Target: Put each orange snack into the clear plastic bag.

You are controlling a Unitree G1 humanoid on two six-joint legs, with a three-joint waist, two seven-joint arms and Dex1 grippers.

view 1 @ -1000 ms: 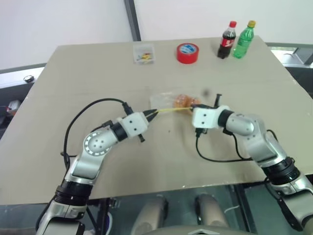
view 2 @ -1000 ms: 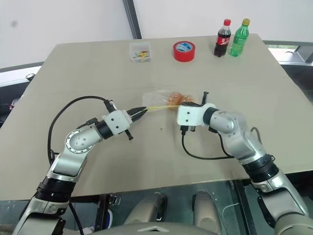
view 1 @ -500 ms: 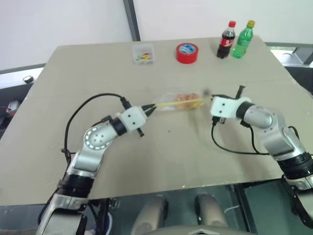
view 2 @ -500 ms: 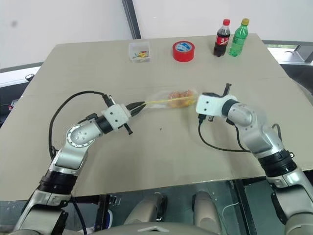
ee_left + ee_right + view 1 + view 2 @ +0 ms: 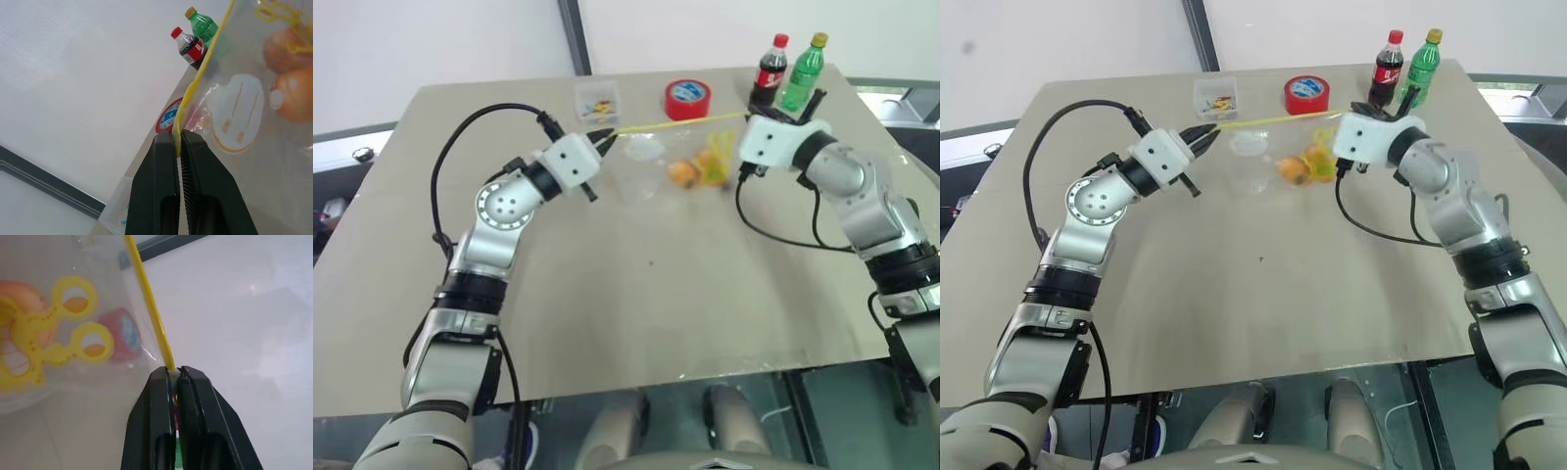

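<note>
The orange snacks (image 5: 682, 173) sit inside the clear plastic bag (image 5: 656, 166), which hangs above the bench (image 5: 636, 294), stretched by its yellow strip (image 5: 671, 122) between the two arms. The left end effector (image 5: 604, 137) is pressed together on one end of that strip, the right end effector (image 5: 744, 119) on the other. The snacks hang below the strip, nearer the right end effector. Beyond stand a red tape roll (image 5: 688, 101), two bottles (image 5: 788, 76) and a small clear box (image 5: 598, 102).
</note>
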